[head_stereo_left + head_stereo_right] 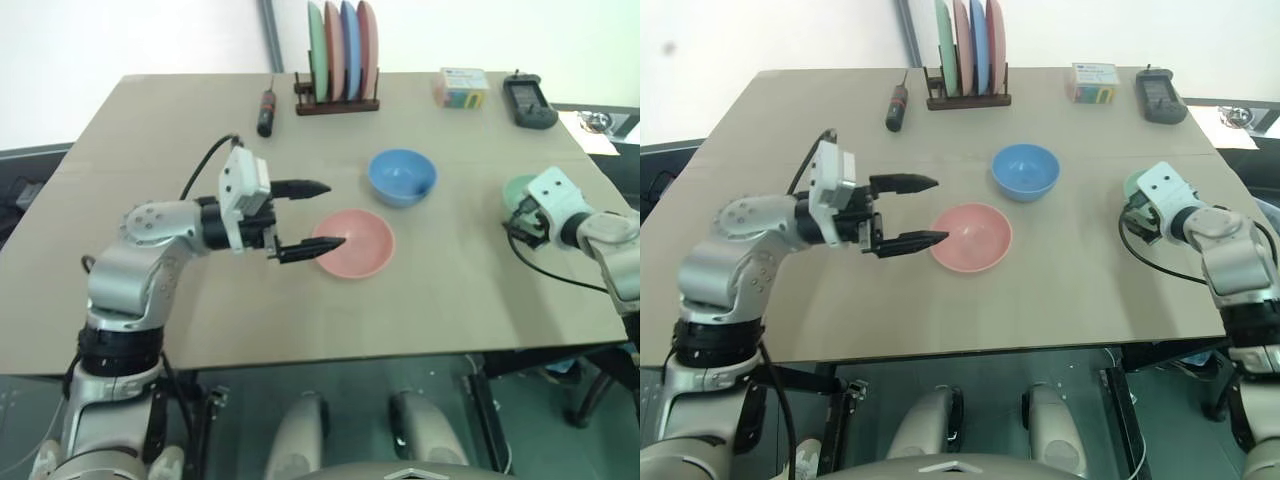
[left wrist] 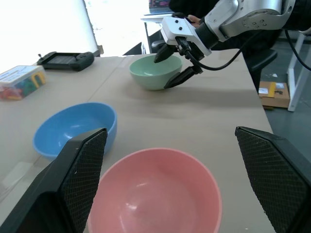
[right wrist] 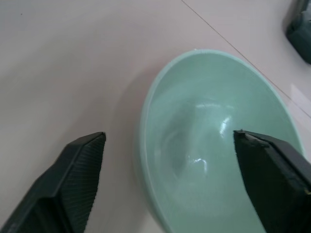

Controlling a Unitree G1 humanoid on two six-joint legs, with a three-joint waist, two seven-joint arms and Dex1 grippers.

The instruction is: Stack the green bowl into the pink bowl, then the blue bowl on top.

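The pink bowl [image 1: 352,243] sits upright mid-table, with the blue bowl [image 1: 401,176] just behind it. My left gripper [image 1: 335,214] hovers at the pink bowl's left rim, open, nothing between its fingers [image 2: 73,184]. The green bowl [image 2: 155,73] stands near the table's right edge, partly hidden behind my right hand in the head views. My right gripper [image 2: 171,68] is open and straddles that bowl's near rim, one finger over the inside and one outside. In the right wrist view the green bowl [image 3: 214,145] lies between the fingers [image 3: 73,179], which stand apart from its wall.
At the back of the table stands a wooden rack [image 1: 338,102] of upright coloured plates. Left of it lies a black and red tool [image 1: 267,112]. A small box [image 1: 460,88] and a black device [image 1: 528,100] rest at the back right. The table's right edge [image 1: 610,300] runs close to my right hand.
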